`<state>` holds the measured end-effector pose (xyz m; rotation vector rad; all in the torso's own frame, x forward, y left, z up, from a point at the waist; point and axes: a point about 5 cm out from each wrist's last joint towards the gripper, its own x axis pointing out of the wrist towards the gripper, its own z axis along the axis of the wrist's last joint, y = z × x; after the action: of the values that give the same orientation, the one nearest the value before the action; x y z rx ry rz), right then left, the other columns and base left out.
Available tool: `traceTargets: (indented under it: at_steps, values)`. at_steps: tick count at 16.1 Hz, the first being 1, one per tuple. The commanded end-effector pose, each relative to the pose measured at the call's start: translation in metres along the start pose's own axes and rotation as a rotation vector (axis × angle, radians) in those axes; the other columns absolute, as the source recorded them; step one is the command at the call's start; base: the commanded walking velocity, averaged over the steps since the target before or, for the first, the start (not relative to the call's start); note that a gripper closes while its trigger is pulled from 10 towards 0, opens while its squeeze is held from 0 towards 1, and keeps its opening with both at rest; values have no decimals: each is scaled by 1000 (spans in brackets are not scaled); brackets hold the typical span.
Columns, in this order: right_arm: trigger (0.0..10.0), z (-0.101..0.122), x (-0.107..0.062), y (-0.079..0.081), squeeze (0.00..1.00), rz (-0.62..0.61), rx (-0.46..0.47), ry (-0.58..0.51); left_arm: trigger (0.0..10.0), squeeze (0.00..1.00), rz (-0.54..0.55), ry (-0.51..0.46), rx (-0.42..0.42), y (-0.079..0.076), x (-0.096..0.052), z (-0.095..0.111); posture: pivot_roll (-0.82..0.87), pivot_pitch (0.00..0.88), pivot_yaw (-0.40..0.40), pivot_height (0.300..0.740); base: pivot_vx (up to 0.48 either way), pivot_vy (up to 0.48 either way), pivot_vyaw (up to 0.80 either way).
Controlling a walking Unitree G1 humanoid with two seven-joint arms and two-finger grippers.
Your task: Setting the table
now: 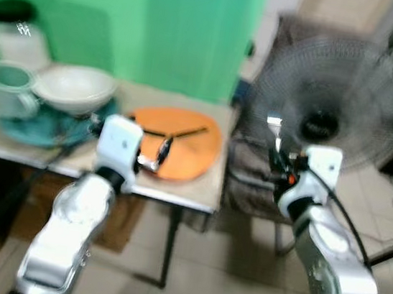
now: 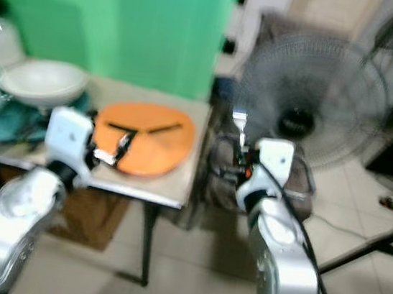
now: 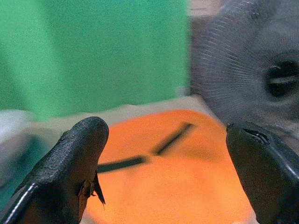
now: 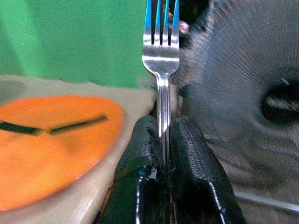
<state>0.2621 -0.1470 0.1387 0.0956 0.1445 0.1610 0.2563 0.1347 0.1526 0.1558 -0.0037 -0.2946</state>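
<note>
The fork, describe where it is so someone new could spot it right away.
Start at the big grey fan standing right of the table. In front of it, the right gripper holds the fork upright, tines up. It is the only shiny metal piece; the orange plate carries only black sticks.

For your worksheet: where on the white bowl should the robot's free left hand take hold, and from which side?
Grip the white bowl by its near rim, coming from above: it sits upright and wide-mouthed, its body probably too broad. The open left hand hovers over the orange plate beside it.
</note>
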Motion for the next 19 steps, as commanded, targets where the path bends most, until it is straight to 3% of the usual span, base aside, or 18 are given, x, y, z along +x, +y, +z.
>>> traceTargets:
  at_steps: [1, 7, 11, 19]
  values:
    - [10000, 4, 2, 0, 0, -8, -6, -16, 10000, 0, 19, -23, 14, 5, 0, 7, 82, 0, -82, 740, 0, 0, -788]
    - [10000, 3, 3, 2, 0, -7, 14, -16, 10000, 0, 14, -38, 12, 7, -2, 8, 90, 0, -83, 740, 0, 0, -790]
    - [10000, 1, 3, 2, 0, -9, 21, -16, 10000, 0, 4, -38, -3, 9, -3, 9, 81, 0, -81, 740, 303, 0, 0]
    - [10000, 2, 2, -1, 0, -46, 39, -18, 10000, 0, 9, -34, -9, 15, -1, 8, 71, 0, -75, 740, 368, 0, -755]
